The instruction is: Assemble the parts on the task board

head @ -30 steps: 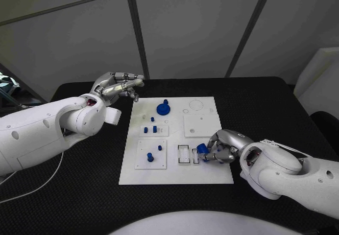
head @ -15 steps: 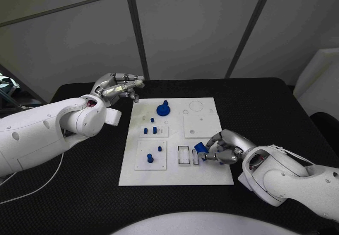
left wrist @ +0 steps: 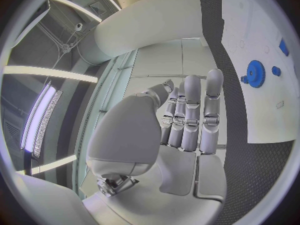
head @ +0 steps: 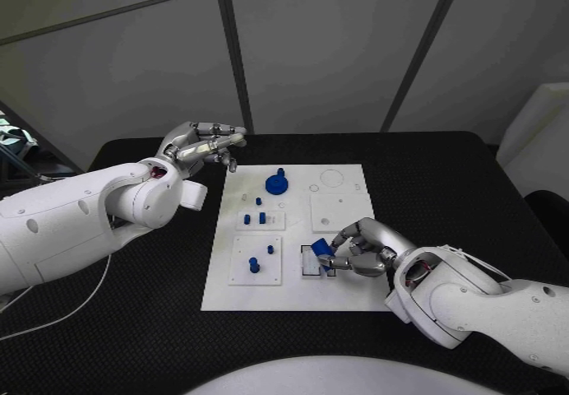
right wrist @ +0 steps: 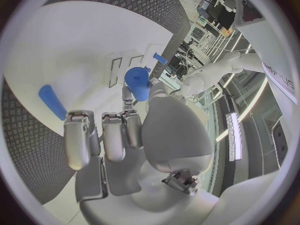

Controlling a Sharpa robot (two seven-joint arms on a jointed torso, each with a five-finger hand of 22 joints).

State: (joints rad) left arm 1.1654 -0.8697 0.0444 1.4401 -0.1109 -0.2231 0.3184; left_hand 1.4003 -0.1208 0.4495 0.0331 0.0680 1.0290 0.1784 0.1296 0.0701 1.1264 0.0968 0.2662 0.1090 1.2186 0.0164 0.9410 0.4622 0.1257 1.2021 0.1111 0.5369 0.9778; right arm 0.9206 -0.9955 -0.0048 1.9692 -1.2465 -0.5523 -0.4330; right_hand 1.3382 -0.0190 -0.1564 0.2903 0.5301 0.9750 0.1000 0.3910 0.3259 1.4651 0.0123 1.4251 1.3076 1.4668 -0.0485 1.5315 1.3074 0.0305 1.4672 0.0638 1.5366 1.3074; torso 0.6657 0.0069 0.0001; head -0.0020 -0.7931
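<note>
The white task board (head: 284,288) lies in the middle of the black table. My right hand (head: 365,253) pinches a small blue part (head: 320,248) and holds it just over the narrow slots (head: 311,262) near the board's front right. In the right wrist view the same blue part (right wrist: 137,83) sits at the fingertips above the board (right wrist: 75,45). My left hand (head: 204,146) hovers off the board's far left corner, fingers nearly straight and holding nothing. A blue gear (head: 276,183) stands at the board's far middle, and the left wrist view shows this gear (left wrist: 255,74) beyond my left hand (left wrist: 187,122).
Small blue pegs (head: 254,218) stand in a square block left of centre, and two more pegs stand in the front left block. A blank raised square (head: 337,211) lies on the board's right half. Black table mat (head: 451,181) surrounds the board.
My right hand has carried the blue part leftward, from just right of the narrow slots to over them. The left hand has stayed where it was.
</note>
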